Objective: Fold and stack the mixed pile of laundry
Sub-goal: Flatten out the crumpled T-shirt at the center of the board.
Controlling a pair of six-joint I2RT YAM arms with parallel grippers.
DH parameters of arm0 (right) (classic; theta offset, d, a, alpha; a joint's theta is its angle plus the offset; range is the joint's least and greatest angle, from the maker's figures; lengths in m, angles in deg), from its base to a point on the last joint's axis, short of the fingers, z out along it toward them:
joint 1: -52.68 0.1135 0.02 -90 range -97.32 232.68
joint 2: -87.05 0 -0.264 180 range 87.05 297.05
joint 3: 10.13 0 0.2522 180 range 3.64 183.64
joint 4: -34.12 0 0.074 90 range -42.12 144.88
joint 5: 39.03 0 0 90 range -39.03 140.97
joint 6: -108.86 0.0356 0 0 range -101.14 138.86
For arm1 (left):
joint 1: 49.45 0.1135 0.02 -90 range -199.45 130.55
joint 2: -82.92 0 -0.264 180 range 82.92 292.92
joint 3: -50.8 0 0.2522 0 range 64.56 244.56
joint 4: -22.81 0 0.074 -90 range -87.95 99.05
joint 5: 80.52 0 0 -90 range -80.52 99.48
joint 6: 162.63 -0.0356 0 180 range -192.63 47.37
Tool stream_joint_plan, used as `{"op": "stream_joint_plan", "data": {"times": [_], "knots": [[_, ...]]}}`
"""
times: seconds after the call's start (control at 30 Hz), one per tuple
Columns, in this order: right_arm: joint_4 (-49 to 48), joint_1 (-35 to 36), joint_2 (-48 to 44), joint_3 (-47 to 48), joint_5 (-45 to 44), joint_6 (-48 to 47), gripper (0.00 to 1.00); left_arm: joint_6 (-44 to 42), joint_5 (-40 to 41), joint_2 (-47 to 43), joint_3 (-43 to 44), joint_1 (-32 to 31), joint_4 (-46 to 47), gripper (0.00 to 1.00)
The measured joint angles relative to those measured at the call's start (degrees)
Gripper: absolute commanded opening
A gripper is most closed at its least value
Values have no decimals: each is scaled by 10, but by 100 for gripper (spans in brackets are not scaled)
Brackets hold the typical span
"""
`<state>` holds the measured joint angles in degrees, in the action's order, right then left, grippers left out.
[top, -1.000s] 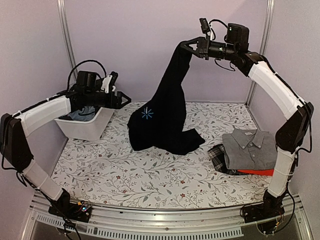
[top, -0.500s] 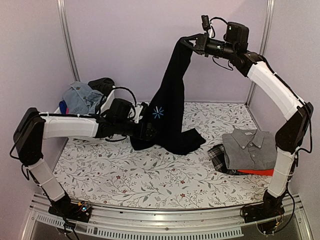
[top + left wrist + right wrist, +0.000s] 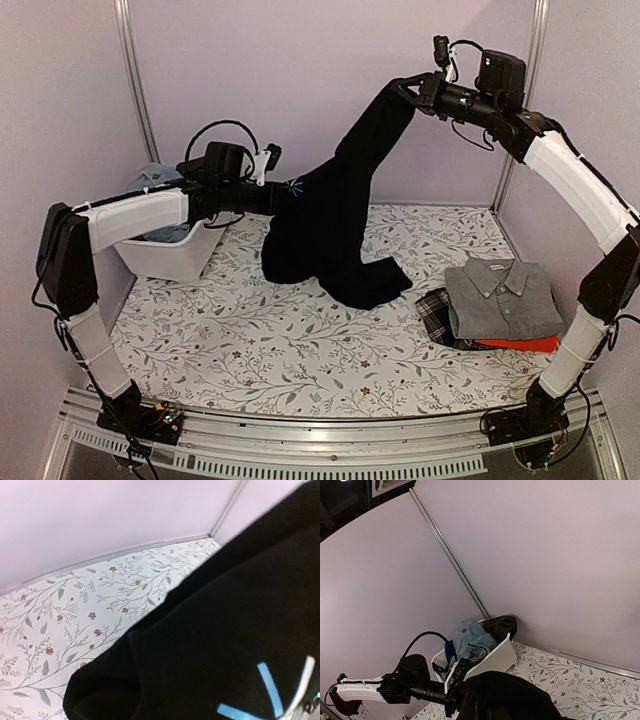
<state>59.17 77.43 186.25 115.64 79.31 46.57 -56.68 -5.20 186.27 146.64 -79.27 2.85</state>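
Black cloth fills about half of our left wrist view. The black garment hangs in a long slope from our right pincer, whose jaws are closed tight on one end of it, high above the table. From that pinch the fabric drops down and to the left of the right pincer, and its lowest folds rest on the flowered tabletop well below.

Our left pincer is closed too, pinched onto the garment's left edge right at a small blue star-shaped mark. The edge there is drawn up off the table to the pincer's height. From the left wrist we see only black fabric pressed close, the blue mark at the lower right, and patterned table beyond; the fingers themselves are out of that view.

Behind and below the left pincer, under its arm, sits the white tub. The right wrist view shows blue denim pieces and something dark heaped in it.

Far below the right pincer, near that arm's base, lies a folded stack. The grey shirt is on top with its collar up, the plaid cloth sticks out on the side toward the black garment, and the red shirt shows as a strip along the near edge. The stack lies just beside the garment's lowest folds; we cannot tell whether they touch.
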Motion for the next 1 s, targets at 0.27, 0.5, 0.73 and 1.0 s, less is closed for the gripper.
{"op": "stream_joint_plan", "data": {"times": [0.27,0.5,0.73,1.0], "knots": [[-67,-5,-96,-22,-22,-20,0,-101,-186,-140,82,-3,-97,10],[-128,-4,-122,-13,6,-4,0,-93,-232,-131,215,20,-69,23],[-122,-4,-82,-2,19,13,0,-3,-105,227,538,107,-177,78],[-59,-1,-51,-88,-11,5,0,-31,14,55,110,88,-242,89]]}}
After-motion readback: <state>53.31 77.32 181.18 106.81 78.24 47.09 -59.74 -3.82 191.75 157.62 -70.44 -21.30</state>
